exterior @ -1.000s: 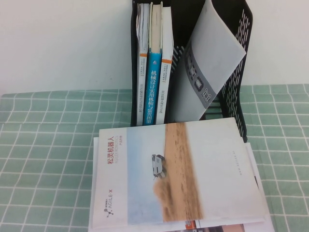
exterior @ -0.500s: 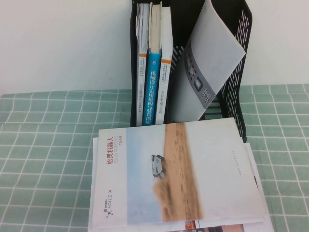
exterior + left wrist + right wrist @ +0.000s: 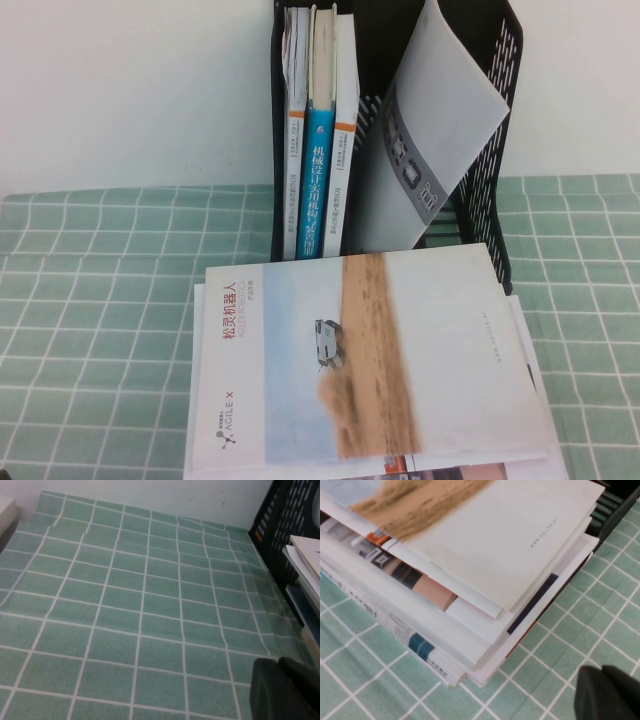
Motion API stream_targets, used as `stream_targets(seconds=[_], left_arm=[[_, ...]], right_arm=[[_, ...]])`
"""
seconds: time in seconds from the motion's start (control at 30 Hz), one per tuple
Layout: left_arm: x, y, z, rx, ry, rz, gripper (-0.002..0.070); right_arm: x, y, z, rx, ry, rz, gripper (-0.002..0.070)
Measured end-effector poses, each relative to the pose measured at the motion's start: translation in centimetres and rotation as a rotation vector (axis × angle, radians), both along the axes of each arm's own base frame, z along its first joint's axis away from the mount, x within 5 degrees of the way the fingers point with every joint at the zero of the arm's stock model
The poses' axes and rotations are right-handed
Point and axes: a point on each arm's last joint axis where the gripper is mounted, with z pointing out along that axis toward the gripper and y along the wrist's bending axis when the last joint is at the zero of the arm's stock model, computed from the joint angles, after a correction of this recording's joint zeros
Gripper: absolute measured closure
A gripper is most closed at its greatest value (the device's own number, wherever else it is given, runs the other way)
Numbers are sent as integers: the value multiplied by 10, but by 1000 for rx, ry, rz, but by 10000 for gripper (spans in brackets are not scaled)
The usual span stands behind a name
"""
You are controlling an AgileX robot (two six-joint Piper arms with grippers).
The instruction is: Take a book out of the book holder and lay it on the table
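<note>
The book lies flat on top of a stack of other booklets on the table, its pale cover and sandy brown band facing up, the small vehicle near its middle and the red title and AGILE X logo toward its 9 o'clock edge in the high view; the stack sits at about 6 o'clock from the book holder, close in front of it; the holder stands upright at 12 o'clock of the scene against the white wall; three upright books fill its slots at the 9 o'clock side, and a white-grey booklet with a dark grey strip leans tilted in the slot at the 3 o'clock side; neither gripper shows in the high view; the left gripper appears only as a dark shape over bare green cloth, the holder's black wall and some stacked edges off to its side, and whether its fingers are parted or together I cannot tell; the right gripper is clenched on nothing, hanging above the cloth just beside the corner of the stack, apart from the book.
</note>
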Motion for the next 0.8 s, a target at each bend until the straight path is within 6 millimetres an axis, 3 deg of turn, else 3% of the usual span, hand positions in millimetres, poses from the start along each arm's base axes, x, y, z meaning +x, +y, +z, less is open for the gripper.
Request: stream_targets(seconds=[0.43, 0.8], left_arm=[[0, 1, 0, 3, 2, 18, 678], [0, 1, 0, 106, -9, -15, 678]], right_arm=[[0, 0, 0, 5, 0, 0, 678], [0, 0, 0, 5, 0, 0, 678]])
